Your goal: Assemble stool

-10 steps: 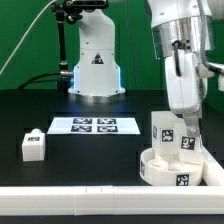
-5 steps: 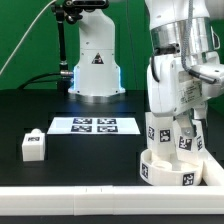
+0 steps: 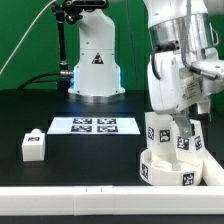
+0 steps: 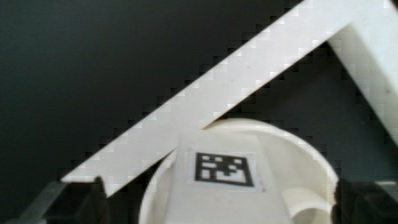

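— Which way does the stool lie from your gripper?

— Straight below. My gripper hangs over the seat, which lies on the desk at the exterior view's right, just behind the rail. A near leg and a far leg stand upright in the seat, close together, with their long axes vertical and in line with my approach. A loose leg lies well apart, at the exterior view's left.

— Are you holding one?

— No. The wrist view shows a tagged leg top between the dark fingers, but they are opening. The exterior view hides the fingertips, so I can't say which leg it is. It does show both legs standing in the seat.
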Controlling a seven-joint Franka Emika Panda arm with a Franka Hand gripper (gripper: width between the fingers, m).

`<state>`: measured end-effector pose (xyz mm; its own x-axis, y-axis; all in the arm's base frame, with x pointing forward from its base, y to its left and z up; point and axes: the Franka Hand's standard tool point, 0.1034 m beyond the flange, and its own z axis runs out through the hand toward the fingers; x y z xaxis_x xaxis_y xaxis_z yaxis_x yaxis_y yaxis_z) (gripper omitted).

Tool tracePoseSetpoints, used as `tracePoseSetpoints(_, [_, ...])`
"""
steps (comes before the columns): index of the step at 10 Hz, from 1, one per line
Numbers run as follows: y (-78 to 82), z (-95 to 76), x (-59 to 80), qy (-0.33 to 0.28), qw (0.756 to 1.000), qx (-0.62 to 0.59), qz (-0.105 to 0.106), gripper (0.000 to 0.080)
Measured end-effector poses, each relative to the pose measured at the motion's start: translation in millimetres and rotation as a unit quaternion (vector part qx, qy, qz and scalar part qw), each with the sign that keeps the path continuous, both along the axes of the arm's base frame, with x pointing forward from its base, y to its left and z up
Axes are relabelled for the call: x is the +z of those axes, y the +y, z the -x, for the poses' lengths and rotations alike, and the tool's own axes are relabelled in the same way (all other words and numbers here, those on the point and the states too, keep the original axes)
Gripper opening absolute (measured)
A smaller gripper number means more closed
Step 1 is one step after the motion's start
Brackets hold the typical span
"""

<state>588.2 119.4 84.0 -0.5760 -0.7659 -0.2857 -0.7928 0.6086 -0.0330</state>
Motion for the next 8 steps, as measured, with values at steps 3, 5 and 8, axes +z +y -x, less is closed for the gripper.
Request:
tracePoseSetpoints(3, [3.9, -3.3, 22.5, -0.03, 0.997, 0.066, 0.005, 0.0646])
tracePoseSetpoints(5, [2.8, -2.4, 19.0, -0.043, 0.989, 0.138, 0.024, 0.0648])
tracePoseSetpoints(8, [2.1, -2.3, 19.3, -0.059, 0.96, 0.268, 0.05, 0.0648])
